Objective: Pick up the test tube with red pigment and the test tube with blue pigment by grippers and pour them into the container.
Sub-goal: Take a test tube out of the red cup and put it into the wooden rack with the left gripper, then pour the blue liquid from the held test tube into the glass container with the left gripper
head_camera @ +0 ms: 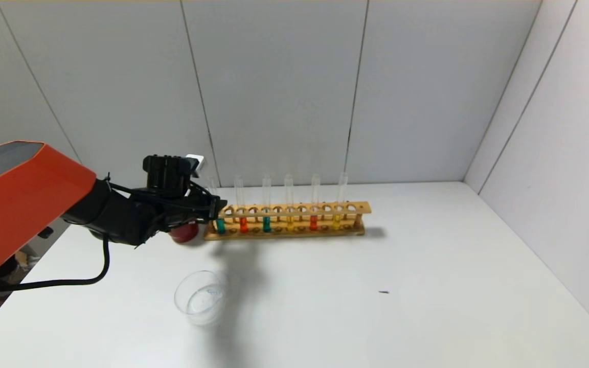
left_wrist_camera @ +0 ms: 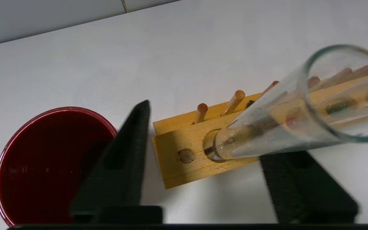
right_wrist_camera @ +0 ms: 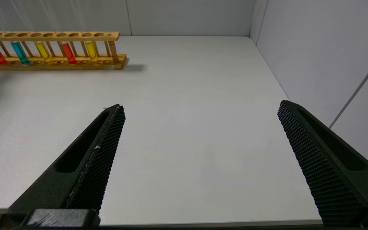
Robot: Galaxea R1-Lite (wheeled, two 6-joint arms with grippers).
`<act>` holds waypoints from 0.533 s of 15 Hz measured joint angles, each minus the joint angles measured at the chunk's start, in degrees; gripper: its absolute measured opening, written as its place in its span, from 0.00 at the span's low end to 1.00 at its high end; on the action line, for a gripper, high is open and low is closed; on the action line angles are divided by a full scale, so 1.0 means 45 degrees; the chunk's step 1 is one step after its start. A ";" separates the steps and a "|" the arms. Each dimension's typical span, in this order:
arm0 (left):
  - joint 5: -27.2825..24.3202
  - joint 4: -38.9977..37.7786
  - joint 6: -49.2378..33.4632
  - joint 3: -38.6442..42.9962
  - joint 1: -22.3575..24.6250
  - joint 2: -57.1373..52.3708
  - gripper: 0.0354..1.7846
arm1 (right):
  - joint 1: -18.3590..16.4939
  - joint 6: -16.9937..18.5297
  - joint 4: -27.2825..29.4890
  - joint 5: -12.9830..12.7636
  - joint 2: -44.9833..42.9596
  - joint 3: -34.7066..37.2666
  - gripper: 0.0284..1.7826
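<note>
A wooden rack (head_camera: pixel 294 209) holds several glass tubes. Two hold orange-red liquid (head_camera: pixel 243 224) (head_camera: pixel 313 222); the cyan-blue tube (head_camera: pixel 266 224) stands between them. My left gripper (head_camera: pixel 218 209) is at the rack's left end. In the left wrist view it (left_wrist_camera: pixel 208 140) is open, its fingers (left_wrist_camera: pixel 123 153) straddling the end tube (left_wrist_camera: pixel 267 127), the darker teal-green one (head_camera: pixel 220 225). The tube stands in its hole, close to one finger. The clear glass container (head_camera: pixel 200 298) sits in front, to the left. My right gripper (right_wrist_camera: pixel 200 105) is open and empty, out of the head view.
A dark red cup (head_camera: pixel 184 232) stands just left of the rack, beside my left gripper, and shows in the left wrist view (left_wrist_camera: pixel 43 166). Two yellow tubes (head_camera: pixel 289 221) (head_camera: pixel 336 221) stand in the rack. Walls close the back and right of the white table (head_camera: pixel 427 286).
</note>
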 joint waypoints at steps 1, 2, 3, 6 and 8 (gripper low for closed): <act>-0.0005 -0.0005 0.0005 0.0000 -0.0019 0.0005 0.46 | 0.0000 0.0000 0.0000 0.0000 0.0000 0.0000 0.98; -0.0005 0.0000 0.0000 0.0000 -0.0030 0.0011 0.34 | 0.0000 0.0000 0.0000 0.0000 0.0000 0.0000 0.98; -0.0019 -0.0005 -0.0019 0.0000 -0.0051 0.0011 0.26 | 0.0000 0.0000 -0.0003 0.0000 0.0000 0.0000 0.98; 0.0030 0.0000 0.0000 0.0005 -0.0051 0.0011 0.17 | 0.0000 0.0000 0.0000 0.0000 0.0000 0.0000 0.98; 0.0252 0.0005 0.0030 -0.0076 -0.0051 -0.0024 0.17 | 0.0000 0.0000 -0.0003 -0.0005 0.0000 0.0000 0.98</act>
